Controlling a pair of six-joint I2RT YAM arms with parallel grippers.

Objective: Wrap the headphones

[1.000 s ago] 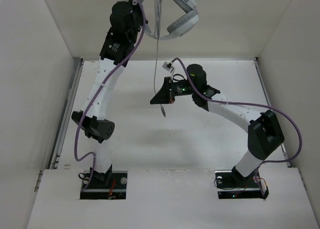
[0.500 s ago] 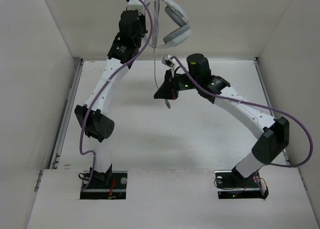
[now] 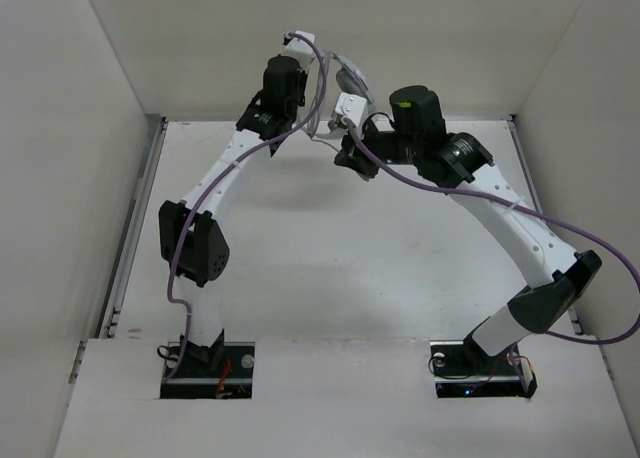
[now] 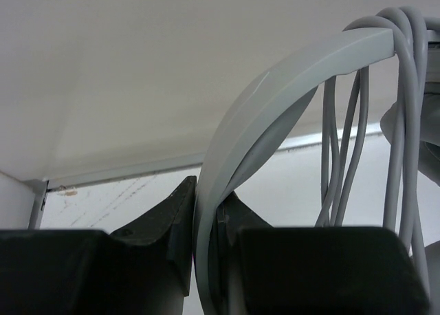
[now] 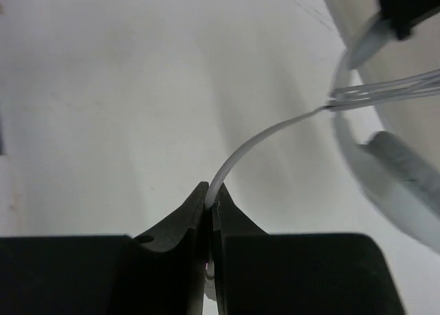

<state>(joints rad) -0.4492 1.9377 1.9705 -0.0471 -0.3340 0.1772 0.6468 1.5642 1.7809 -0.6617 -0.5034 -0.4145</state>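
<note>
In the last sec the R gripper (image 5: 210, 199), jaws pinched on the thin grey cable (image 5: 256, 137), has closed in on the white/light-grey over-ear headphones (image 4: 275, 88), held aloft, headband clamped in the L gripper (image 4: 208, 222): short tail left, loops over band, wrap prob nearly done

White table (image 3: 330, 278), enclosed on three sides by plain white walls (image 3: 60, 158), metal rail (image 3: 133, 226) fitted along its left edge, thinner strip (image 3: 520, 148) seen along the right, raised white panel (image 3: 340, 403) laid across the near edge
</note>
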